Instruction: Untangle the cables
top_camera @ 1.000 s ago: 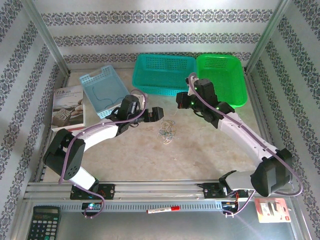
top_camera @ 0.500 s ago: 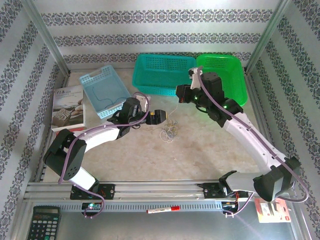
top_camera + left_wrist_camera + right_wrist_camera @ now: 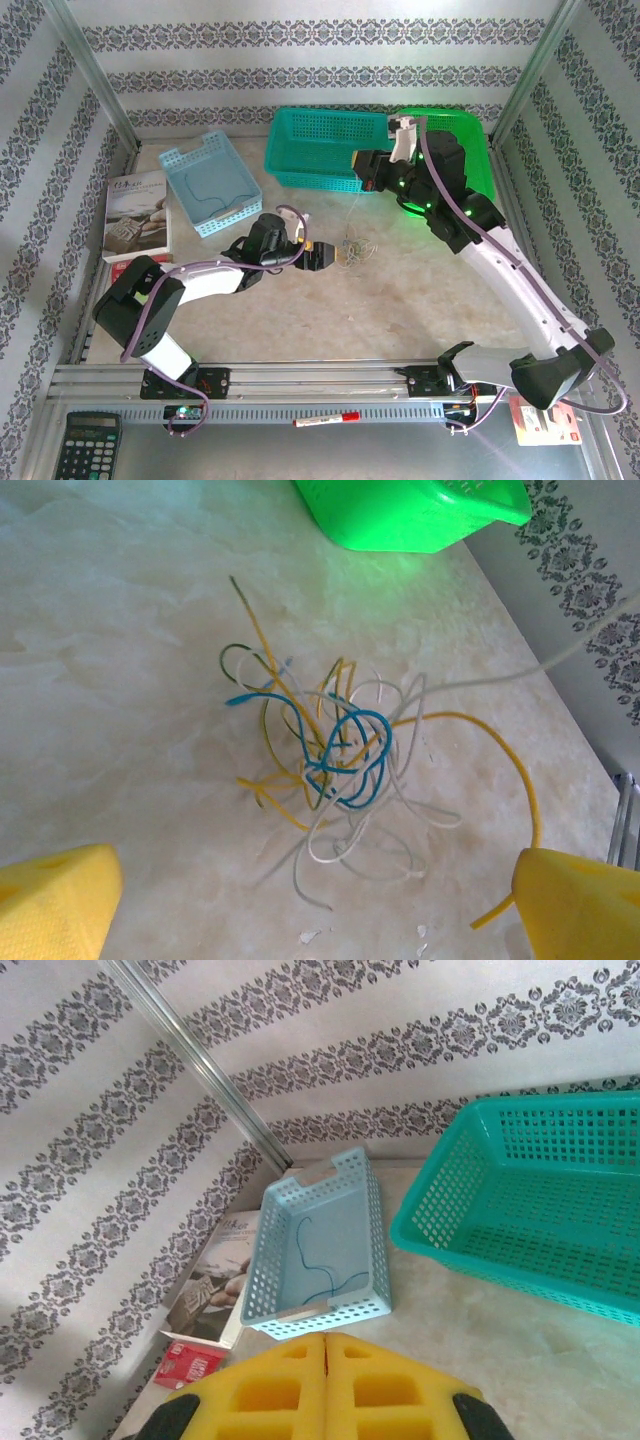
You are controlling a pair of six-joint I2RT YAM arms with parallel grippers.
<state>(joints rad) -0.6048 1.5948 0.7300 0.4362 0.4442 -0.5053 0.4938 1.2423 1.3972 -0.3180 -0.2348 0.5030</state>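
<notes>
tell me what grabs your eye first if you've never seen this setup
The small tangled clump of cables, blue, white and yellow, lies mid-table right in front of the left arm's open yellow fingers. Behind it, the bright teal basket and green basket stand side by side at the back wall.

The pads (image 3: 55, 905) of the left tool (image 3: 318, 915) are cropped by the lower corners. One white strand of the cables (image 3: 335, 755) blurs and runs off the right edge. From overhead, single strands are too fine to separate. The right tool (image 3: 325, 1385) and the calculator (image 3: 88, 445) are cut by bottom edges, the green basket (image 3: 420, 510) by the top edge.
</notes>
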